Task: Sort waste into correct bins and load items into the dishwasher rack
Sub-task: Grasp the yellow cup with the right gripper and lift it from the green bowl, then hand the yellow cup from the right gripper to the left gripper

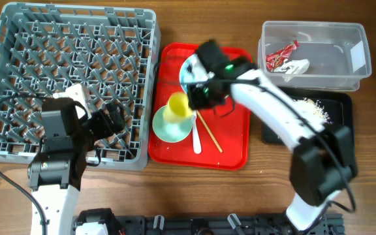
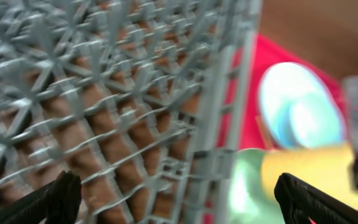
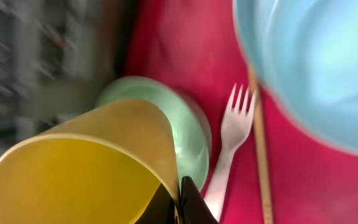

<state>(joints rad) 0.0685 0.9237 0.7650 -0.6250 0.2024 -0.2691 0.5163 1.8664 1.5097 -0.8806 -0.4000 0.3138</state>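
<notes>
My right gripper (image 1: 194, 98) is shut on the rim of the small yellow cup (image 1: 178, 106), which hangs tilted over the pale green bowl (image 1: 172, 125) on the red tray. The right wrist view shows the fingertips (image 3: 179, 190) pinching the cup wall (image 3: 86, 168), with the green bowl (image 3: 191, 130), white fork (image 3: 229, 140), a chopstick (image 3: 260, 149) and the light blue bowl (image 3: 316, 62) below. My left gripper (image 1: 113, 121) is open and empty above the near right corner of the grey dishwasher rack (image 1: 18, 39), whose tines and grid floor fill the left and middle of the left wrist view (image 2: 216, 124). The white plate is not in view.
The clear tub (image 1: 354, 39) at the back right holds the red-and-white wrapper (image 1: 281, 57) and the white napkin (image 1: 297, 66). The black tray (image 1: 341, 117) in front of it holds rice scraps (image 1: 312, 108). The red tray (image 1: 230, 137) lies between rack and bins.
</notes>
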